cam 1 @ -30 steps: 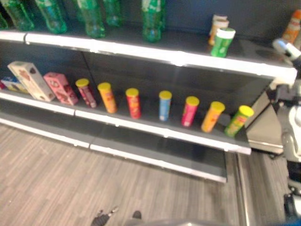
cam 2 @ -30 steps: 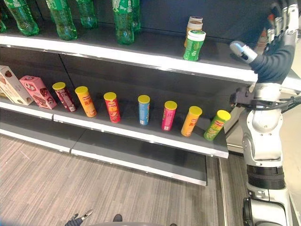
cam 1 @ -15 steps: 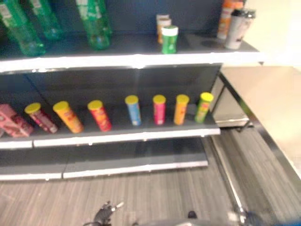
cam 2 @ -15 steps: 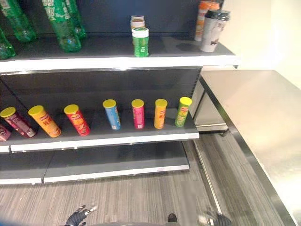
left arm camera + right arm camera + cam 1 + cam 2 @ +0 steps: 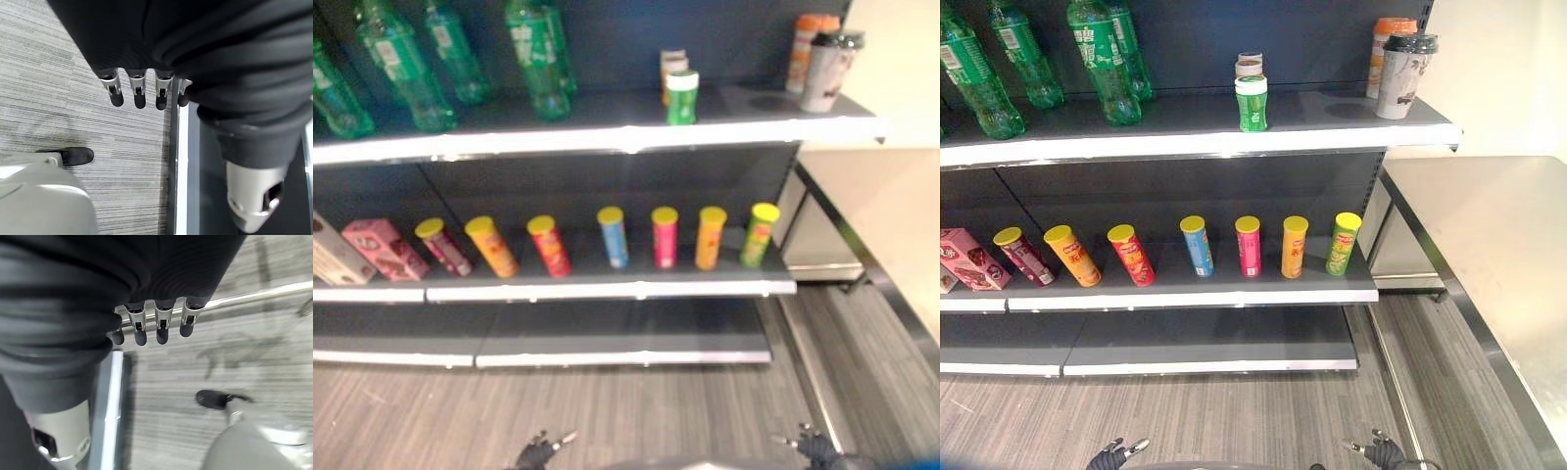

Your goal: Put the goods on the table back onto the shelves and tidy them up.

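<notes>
Facing the shelves with nothing in hand: left hand [image 5: 1114, 454] and right hand [image 5: 1383, 452] hanging low by the floor [image 5: 1234, 416], fingers [image 5: 139, 92] straight and loosely apart in the left wrist view, fingers [image 5: 162, 329] likewise in the right wrist view, neither one curled round or pinching anything; judged a pause between loads rather than a carry

Goods of the task standing on the shelves: green bottles [image 5: 1097, 59] along the top shelf [image 5: 1185, 144], a white-capped green jar [image 5: 1252, 102] near its front edge with a pale can [image 5: 1250, 65] just behind it, a dark-lidded cup [image 5: 1403, 73] and an orange-topped container [image 5: 1387, 41] together at the right end; on the middle shelf [image 5: 1195, 299], a row of yellow-lidded tubes [image 5: 1249, 245] set side by side, apart from one another, the left ones leaning, the right ones nearer upright; pink box [image 5: 974, 259] at the far left, tilted; probably spaced out so for a tidy front, though the leaning tubes likely call for straightening

Steel table [image 5: 1489, 235] to the right of the shelves, bare metal on the stretch in view, its far part out of frame; bottom shelf [image 5: 1205, 343] bare and dark; nothing between the hands and the shelves save open floor; shelf edge and the table's corner standing close together at the right, likely the tight spot for any reach toward the cup
</notes>
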### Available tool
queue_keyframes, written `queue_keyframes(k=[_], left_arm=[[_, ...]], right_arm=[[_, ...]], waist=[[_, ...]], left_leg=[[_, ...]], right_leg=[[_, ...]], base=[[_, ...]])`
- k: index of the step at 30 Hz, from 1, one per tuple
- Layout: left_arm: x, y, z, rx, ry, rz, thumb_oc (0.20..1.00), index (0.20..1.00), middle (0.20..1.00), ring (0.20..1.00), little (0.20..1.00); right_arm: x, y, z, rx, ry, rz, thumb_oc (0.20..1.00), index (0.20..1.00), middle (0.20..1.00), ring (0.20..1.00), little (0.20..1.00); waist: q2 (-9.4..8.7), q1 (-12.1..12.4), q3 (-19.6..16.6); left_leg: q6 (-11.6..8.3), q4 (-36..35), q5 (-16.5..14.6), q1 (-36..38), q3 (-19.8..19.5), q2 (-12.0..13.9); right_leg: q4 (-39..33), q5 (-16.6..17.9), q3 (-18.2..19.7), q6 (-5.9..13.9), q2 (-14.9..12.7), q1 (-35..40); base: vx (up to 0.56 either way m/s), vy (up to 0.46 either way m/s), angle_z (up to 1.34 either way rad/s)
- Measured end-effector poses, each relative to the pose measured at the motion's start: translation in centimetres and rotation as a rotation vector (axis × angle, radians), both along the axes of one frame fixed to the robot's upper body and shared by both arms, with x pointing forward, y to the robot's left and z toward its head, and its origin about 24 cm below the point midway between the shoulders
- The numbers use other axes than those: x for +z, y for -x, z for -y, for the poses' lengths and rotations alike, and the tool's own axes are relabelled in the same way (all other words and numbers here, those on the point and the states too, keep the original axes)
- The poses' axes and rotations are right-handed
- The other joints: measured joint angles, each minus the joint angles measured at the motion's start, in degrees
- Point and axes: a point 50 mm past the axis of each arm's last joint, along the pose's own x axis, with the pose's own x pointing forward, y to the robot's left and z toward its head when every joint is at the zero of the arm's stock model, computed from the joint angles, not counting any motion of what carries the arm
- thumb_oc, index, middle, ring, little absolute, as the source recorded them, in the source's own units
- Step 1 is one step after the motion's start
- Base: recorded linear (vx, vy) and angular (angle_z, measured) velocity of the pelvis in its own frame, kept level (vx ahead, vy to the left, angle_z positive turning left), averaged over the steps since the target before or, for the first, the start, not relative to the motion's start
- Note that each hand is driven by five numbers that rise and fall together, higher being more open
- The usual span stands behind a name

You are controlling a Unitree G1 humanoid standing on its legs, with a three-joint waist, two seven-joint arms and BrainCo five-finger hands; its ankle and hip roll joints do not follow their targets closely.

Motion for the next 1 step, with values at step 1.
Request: queue_keyframes(k=[1], left_arm=[[-0.09, 0.21, -0.02, -0.012, -0.006, -0.014, 1.0, 1.0, 1.0, 1.0, 1.0]], right_arm=[[-0.04, 0.13, -0.02, -0.001, -0.001, -0.004, 1.0, 1.0, 1.0, 1.0, 1.0]], waist=[[-0.2, -0.09, 0.01]], left_leg=[[-0.11, 0.0, 0.04, 0.02, -0.01, 0.08]], right_leg=[[0.0, -0.03, 0.01, -0.05, 0.07, 0.0]], base=[[0.03, -0.037, -0.03]])
